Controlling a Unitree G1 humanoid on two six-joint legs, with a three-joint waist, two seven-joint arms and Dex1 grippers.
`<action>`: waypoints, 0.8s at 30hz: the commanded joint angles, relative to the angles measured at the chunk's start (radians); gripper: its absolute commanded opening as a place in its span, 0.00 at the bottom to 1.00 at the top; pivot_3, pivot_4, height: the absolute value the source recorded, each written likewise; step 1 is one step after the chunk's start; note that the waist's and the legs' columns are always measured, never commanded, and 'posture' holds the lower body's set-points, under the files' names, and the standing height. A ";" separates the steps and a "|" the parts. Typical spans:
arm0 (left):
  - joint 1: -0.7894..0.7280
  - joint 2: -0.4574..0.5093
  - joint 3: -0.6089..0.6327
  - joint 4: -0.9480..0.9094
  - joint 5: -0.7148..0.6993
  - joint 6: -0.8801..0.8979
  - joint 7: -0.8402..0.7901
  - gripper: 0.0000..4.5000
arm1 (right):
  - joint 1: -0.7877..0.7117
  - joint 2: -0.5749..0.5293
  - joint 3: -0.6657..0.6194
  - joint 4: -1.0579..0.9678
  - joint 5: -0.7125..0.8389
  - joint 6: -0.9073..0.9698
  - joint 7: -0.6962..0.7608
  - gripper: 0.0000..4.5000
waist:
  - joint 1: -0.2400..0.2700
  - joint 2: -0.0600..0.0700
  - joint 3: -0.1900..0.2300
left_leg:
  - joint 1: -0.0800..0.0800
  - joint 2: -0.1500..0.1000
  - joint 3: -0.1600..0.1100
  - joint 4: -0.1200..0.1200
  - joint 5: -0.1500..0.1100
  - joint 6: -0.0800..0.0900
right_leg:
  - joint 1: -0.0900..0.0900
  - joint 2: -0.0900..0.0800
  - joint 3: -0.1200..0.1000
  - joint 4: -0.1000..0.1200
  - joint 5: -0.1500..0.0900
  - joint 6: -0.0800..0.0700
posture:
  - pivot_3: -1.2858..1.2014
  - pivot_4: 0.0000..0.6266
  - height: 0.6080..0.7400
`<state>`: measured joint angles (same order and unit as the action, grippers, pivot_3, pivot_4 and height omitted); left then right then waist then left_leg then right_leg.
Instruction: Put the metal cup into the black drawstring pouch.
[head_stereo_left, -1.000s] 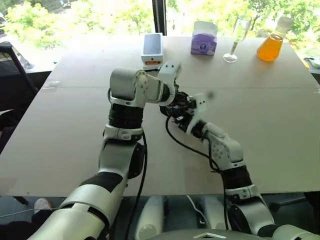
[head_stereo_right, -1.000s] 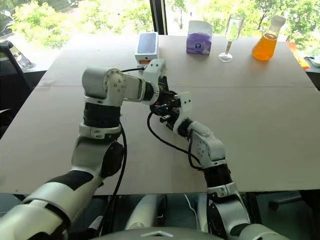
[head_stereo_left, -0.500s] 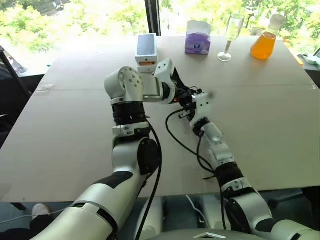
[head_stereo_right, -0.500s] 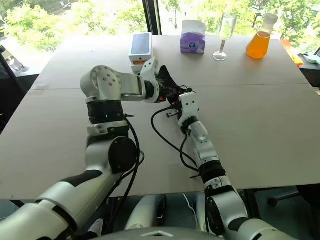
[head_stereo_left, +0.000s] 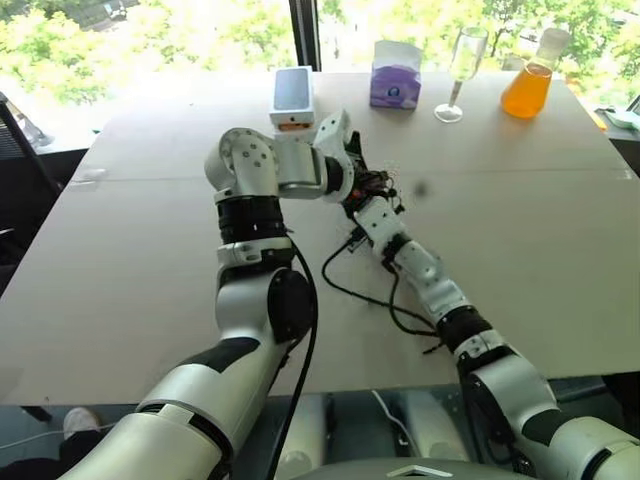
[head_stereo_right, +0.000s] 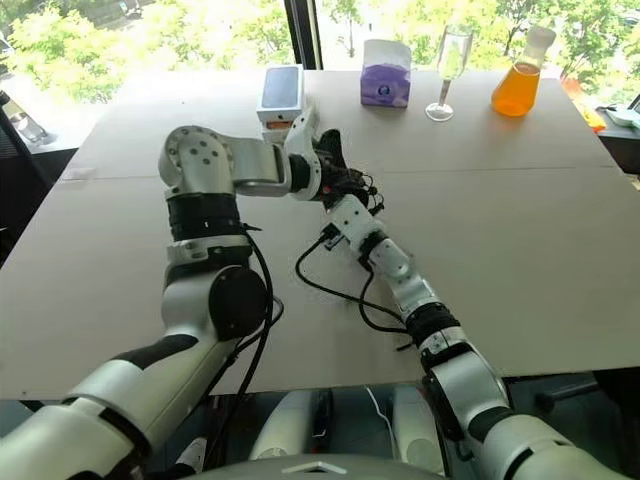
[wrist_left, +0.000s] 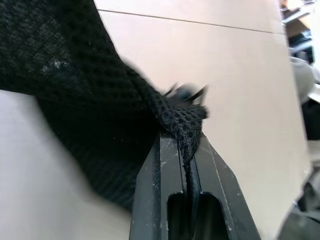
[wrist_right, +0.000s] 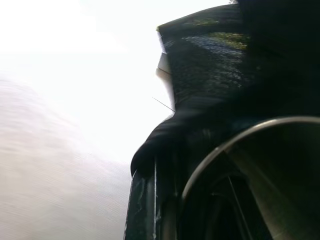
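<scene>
No lettering, number or brand can be made out on anything here: the phone box (head_stereo_left: 294, 97), the purple tissue box (head_stereo_left: 396, 76) and the orange flask (head_stereo_left: 527, 88) all sit too far off to read.

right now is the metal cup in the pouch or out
Going in: the metal cup rim sits at the black drawstring pouch mouth, fabric over it. How deep, cannot tell.
</scene>
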<state>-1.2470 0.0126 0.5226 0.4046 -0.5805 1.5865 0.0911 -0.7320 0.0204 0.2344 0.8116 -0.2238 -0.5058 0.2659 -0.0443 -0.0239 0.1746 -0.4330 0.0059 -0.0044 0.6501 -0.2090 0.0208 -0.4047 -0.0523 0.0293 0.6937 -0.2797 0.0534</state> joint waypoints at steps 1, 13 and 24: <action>-0.021 -0.039 0.019 0.018 -0.124 0.028 0.039 0.00 | -0.084 0.018 0.083 -0.011 -0.068 -0.118 0.026 0.01 | 0.001 0.000 0.000 | 0.000 0.000 0.000 0.000 0.000 0.000 | 0.000 0.000 0.000 0.000 0.000 0.000 | 0.52 0.24 1.00; 0.095 -0.044 -0.067 -0.109 -0.332 0.028 0.207 0.00 | -0.184 0.106 -0.146 0.055 0.182 0.073 -0.018 0.01 | 0.009 -0.001 0.000 | 0.000 0.000 -0.001 0.001 0.001 -0.001 | 0.000 -0.002 -0.001 0.000 0.000 0.000 | 0.52 0.24 1.00; 0.080 -0.143 0.048 -0.072 -0.515 0.028 0.393 0.00 | -0.173 0.111 -0.116 0.052 0.172 -0.007 0.044 0.01 | 0.001 -0.002 0.000 | 0.000 0.001 -0.001 0.000 0.001 -0.002 | 0.000 0.000 -0.001 0.000 0.000 0.000 | 0.52 0.24 1.00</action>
<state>-1.1921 -0.0274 0.6395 0.2888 -0.9639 1.5263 0.4861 -0.8293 0.0952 0.1762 0.9192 -0.1432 -0.5655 0.2910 -0.0429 -0.0254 0.1749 -0.4326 0.0068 -0.0057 0.6500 -0.2079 0.0190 -0.4042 -0.0522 0.0284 0.6939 -0.2796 0.0534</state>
